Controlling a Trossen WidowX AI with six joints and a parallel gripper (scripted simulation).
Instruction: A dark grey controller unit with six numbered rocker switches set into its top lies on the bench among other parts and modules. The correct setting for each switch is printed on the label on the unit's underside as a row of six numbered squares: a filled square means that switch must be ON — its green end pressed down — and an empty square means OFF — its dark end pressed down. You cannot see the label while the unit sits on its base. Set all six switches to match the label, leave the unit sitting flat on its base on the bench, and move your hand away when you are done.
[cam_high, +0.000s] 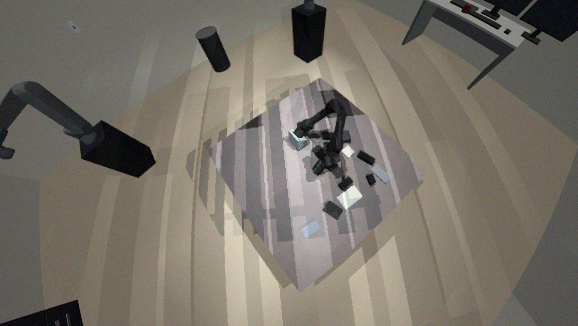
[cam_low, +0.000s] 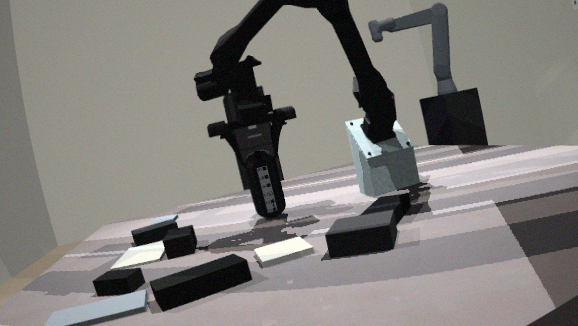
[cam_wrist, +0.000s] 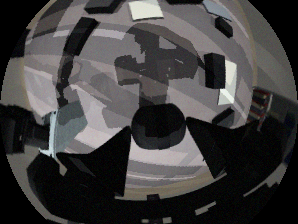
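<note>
The dark grey controller unit (cam_high: 317, 167) (cam_low: 254, 192) (cam_wrist: 158, 131) is held just above the bench (cam_high: 280, 200), standing on end. Its underside faces the exterior view, where the pale label (cam_low: 267, 189) shows a row of squares. Some squares look dark, but the numbers and fill are too small to read surely. No green on the switches shows in the top view; each switch's setting cannot be told. My gripper (cam_low: 263, 172) (cam_wrist: 158, 124) is shut on the unit, one finger on each side. In the wrist view only the unit's dark end shows.
The arm's pale box base (cam_high: 298, 140) (cam_low: 390, 170) stands beside the unit. Dark blocks (cam_low: 200, 282) (cam_low: 360, 235) (cam_wrist: 215, 71), a cream plate (cam_high: 349, 197) (cam_low: 283, 251) and pale blue plates (cam_high: 311, 229) (cam_low: 100, 309) lie on the bench around it.
</note>
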